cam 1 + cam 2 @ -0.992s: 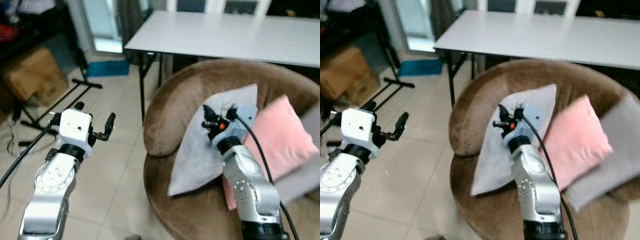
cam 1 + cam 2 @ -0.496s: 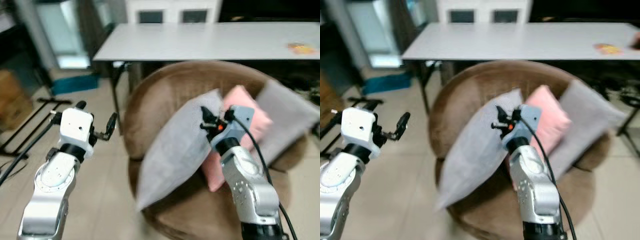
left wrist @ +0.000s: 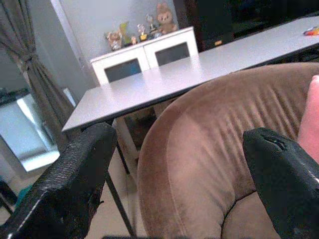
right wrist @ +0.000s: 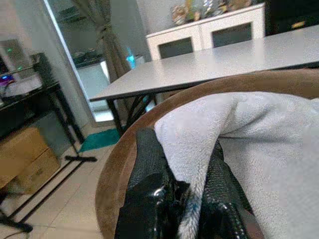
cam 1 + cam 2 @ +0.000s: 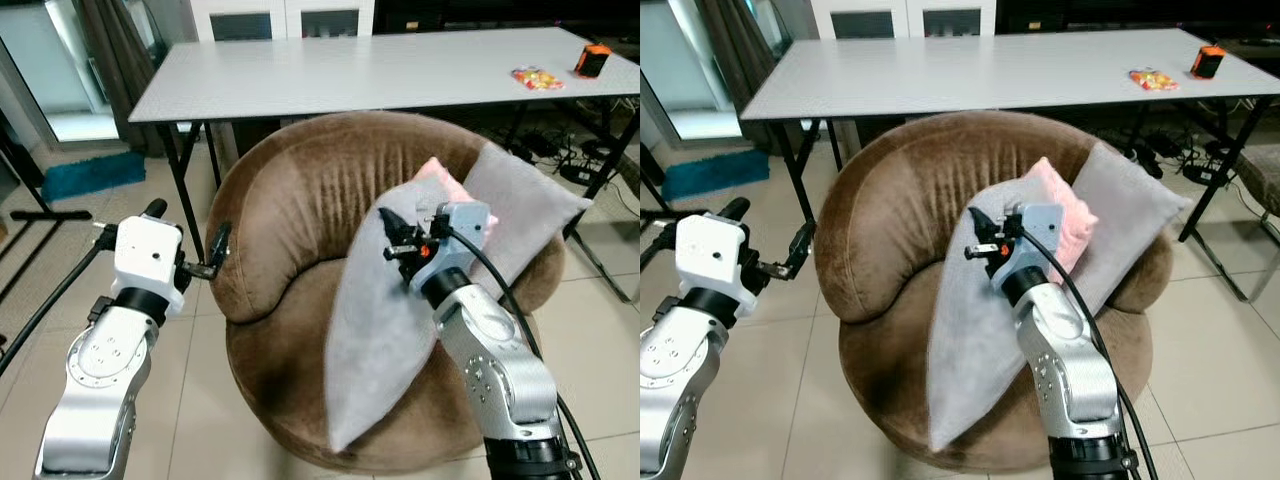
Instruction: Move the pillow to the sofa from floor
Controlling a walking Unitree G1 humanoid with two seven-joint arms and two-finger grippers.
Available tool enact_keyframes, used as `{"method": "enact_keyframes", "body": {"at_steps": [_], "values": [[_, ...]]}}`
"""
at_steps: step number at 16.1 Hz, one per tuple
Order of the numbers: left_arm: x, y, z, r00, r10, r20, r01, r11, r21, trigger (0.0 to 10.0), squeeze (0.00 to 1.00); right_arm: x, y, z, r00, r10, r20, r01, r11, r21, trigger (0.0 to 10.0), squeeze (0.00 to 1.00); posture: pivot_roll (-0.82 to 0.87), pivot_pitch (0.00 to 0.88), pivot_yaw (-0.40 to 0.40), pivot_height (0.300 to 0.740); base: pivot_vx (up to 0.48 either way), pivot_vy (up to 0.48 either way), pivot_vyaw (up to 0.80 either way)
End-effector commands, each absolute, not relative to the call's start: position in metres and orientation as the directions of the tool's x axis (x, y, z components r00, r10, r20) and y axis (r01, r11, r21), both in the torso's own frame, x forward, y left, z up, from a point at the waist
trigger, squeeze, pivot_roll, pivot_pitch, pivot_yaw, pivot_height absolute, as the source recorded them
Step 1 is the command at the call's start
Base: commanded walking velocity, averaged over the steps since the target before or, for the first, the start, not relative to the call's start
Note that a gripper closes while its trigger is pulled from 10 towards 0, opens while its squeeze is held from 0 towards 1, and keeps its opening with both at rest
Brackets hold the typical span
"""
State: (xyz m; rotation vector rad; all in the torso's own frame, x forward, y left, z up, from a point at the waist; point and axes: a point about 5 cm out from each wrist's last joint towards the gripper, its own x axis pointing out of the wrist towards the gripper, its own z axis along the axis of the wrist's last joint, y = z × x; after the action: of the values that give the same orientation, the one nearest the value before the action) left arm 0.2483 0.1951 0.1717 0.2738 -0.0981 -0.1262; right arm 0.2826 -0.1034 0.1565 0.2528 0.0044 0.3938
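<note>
A long grey pillow (image 5: 375,330) hangs over the seat of the round brown sofa (image 5: 290,210), its lower corner near the seat's front edge. My right gripper (image 5: 392,238) is shut on the pillow's top edge; in the right wrist view both fingers (image 4: 149,179) pinch the grey cloth (image 4: 259,134). My left gripper (image 5: 185,240) is open and holds nothing, level with the sofa's left side. In the left wrist view its fingers (image 3: 65,174) frame the sofa's back (image 3: 199,144).
A pink pillow (image 5: 1060,215) and another grey pillow (image 5: 520,215) lean on the sofa's right side. A grey table (image 5: 380,70) stands behind, with small items (image 5: 540,76) on its far right. Tiled floor surrounds the sofa; a blue mat (image 5: 85,172) lies at the left.
The camera has swung right, so the sofa now sits centred. My right gripper has carried the grey pillow along; it now hangs lower over the seat. The left gripper stays open.
</note>
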Motion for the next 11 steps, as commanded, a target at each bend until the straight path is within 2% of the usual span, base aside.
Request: {"method": "enact_keyframes", "body": {"at_steps": [1, 3, 5, 7, 11], "values": [[0.244, 0.196, 0.173, 0.989, -0.127, 0.081, 0.100, 0.955, 0.279, 10.0, 0.00, 0.283, -0.097, 0.172, 0.894, 0.432, 0.121, -0.448, 0.862, 0.237, 10.0, 0.00, -0.01, 0.000, 0.021, 0.740, 0.000, 0.000, 0.00], [0.239, 0.192, 0.166, 0.982, -0.186, 0.036, 0.171, 0.950, 0.260, 10.0, 0.00, 0.284, -0.099, 0.172, 0.897, 0.423, 0.124, -0.441, 0.868, 0.227, 10.0, 0.00, -0.01, 0.000, 0.017, 0.740, 0.000, 0.000, 0.00], [0.232, 0.186, 0.148, 0.958, -0.277, -0.079, 0.288, 0.919, 0.268, 10.0, 0.00, 0.286, -0.104, 0.171, 0.912, 0.391, 0.121, -0.409, 0.885, 0.221, 10.0, 0.00, -0.01, 0.000, 0.016, 0.740, 0.000, 0.000, 0.00], [0.227, 0.189, 0.141, 0.950, -0.288, -0.120, 0.310, 0.914, 0.262, 10.0, 0.00, 0.286, -0.107, 0.171, 0.915, 0.384, 0.122, -0.402, 0.891, 0.211, 10.0, 0.00, -0.01, 0.000, 0.018, 0.740, 0.124, 0.000, 0.00], [0.228, 0.190, 0.143, 0.954, -0.280, -0.111, 0.300, 0.920, 0.252, 10.0, 0.00, 0.284, -0.104, 0.171, 0.905, 0.407, 0.124, -0.424, 0.884, 0.198, 10.0, 0.00, -0.01, 0.000, 0.015, 0.740, 0.312, 0.000, 0.00]]}}
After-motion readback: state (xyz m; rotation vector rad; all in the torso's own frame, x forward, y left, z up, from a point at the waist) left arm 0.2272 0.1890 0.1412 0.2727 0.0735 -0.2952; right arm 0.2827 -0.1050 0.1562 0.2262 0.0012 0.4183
